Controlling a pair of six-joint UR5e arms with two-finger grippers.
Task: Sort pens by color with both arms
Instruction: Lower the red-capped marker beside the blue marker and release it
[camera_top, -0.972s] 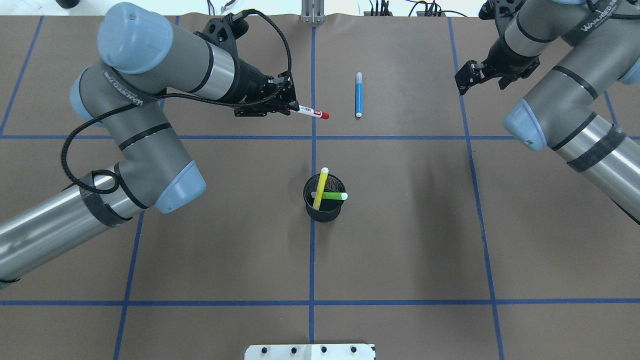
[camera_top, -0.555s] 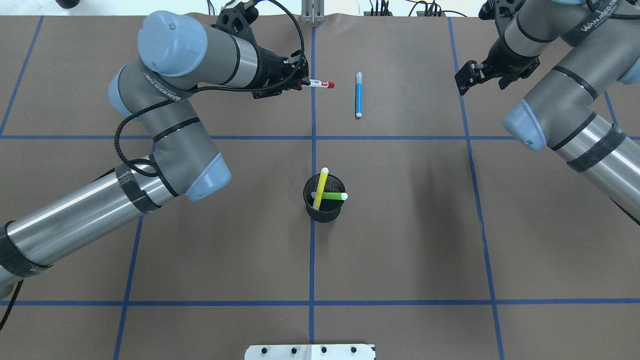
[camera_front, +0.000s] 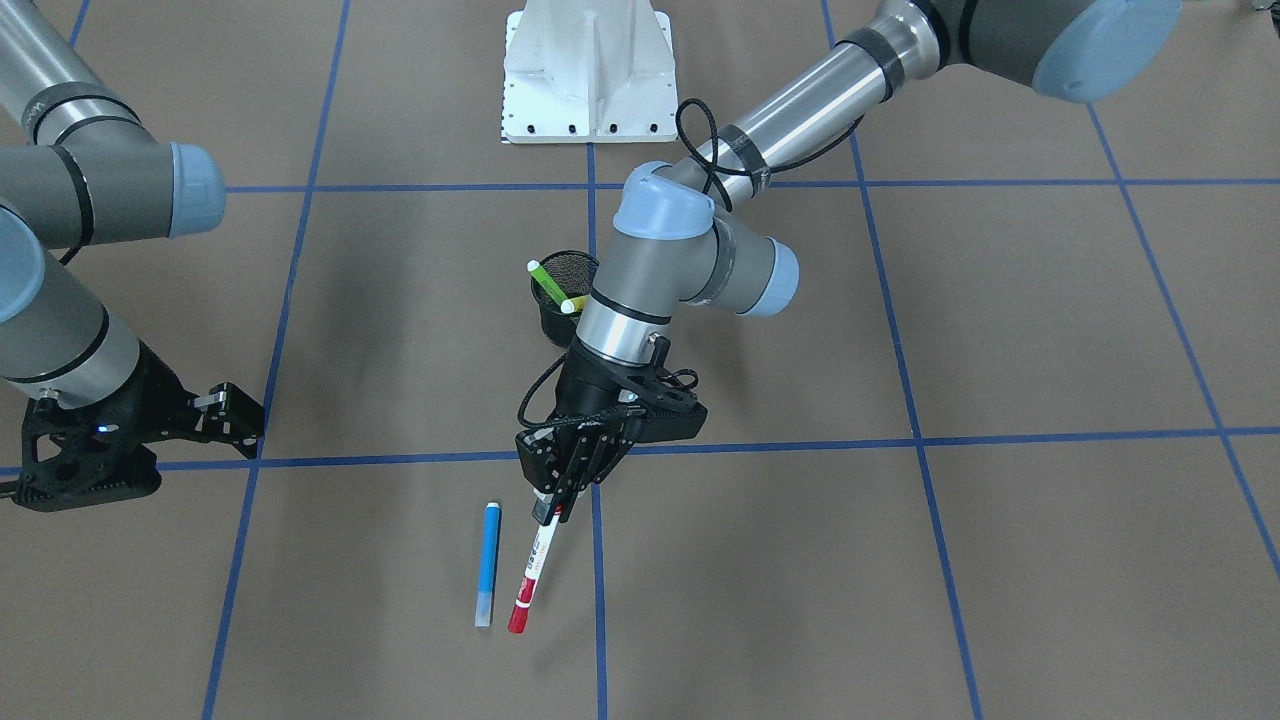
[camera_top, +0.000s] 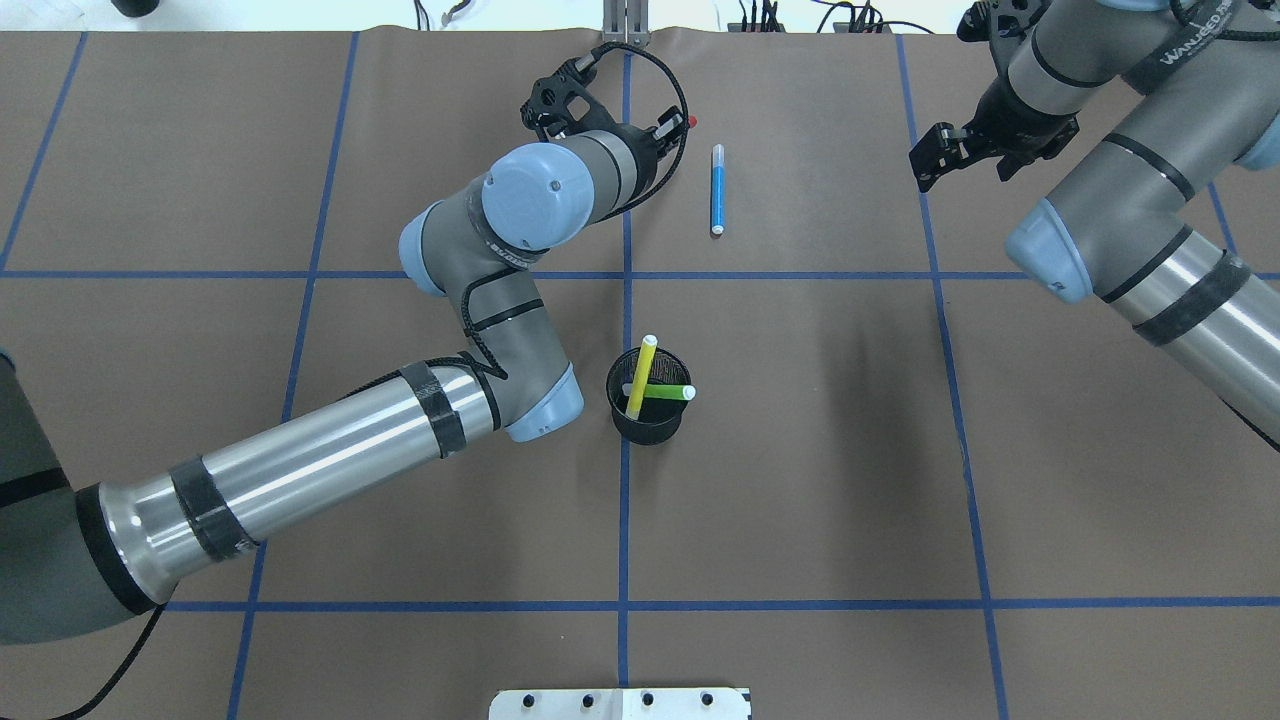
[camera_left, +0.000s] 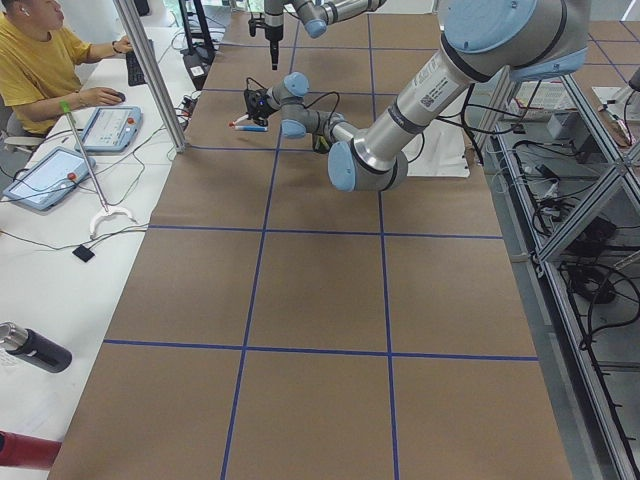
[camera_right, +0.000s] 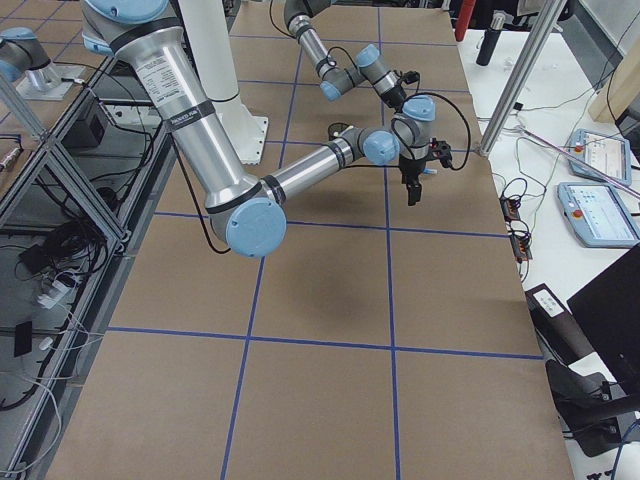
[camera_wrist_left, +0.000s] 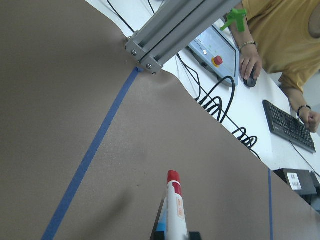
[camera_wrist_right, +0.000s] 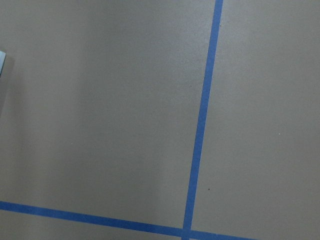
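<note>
**Desk:** Where's the red-ended pen on your screens?

**Me:** It's clamped in the left pincer (camera_front: 550, 512), which grips it by its white tail. On the front-facing camera I see the red-ended pen (camera_front: 530, 572) run out of the fingers toward 7 o'clock. Its red cap leads, pointing away from the robot's side. I can't tell whether the cap touches the worktop (camera_top: 800, 480).

**Desk:** And the blue one?

**Me:** The blue pen (camera_front: 488, 558) lies flat just beside it, at its 9 o'clock in that view. Their long axes are nearly parallel, and the red cap sits close to the blue pen's pale end. On the overhead view the blue pen runs 12 to 6, at about 1 o'clock from the black mesh cup (camera_top: 650, 428).

**Desk:** What's in the cup?

**Me:** The yellow pen (camera_top: 641, 372) leans with its top toward 12. The lime green pen (camera_top: 670, 392) has its top toward 3, and the two cross inside.

**Desk:** And the right side?

**Me:** The right pincer (camera_top: 925, 165) hovers at 3 o'clock from the blue pen, well apart, with its fingers spread and nothing between them.

**Desk:** Surroundings?

**Me:** Brown paper covers the worktop, marked into squares by blue tape (camera_top: 624, 520). The white pedestal base (camera_front: 588, 70) is at 12 in the front view. Past the far edge I see an aluminium post (camera_wrist_left: 170, 30). A person in a yellow shirt (camera_left: 40, 60) sits at a side desk with a keyboard (camera_wrist_left: 290, 127).
</note>
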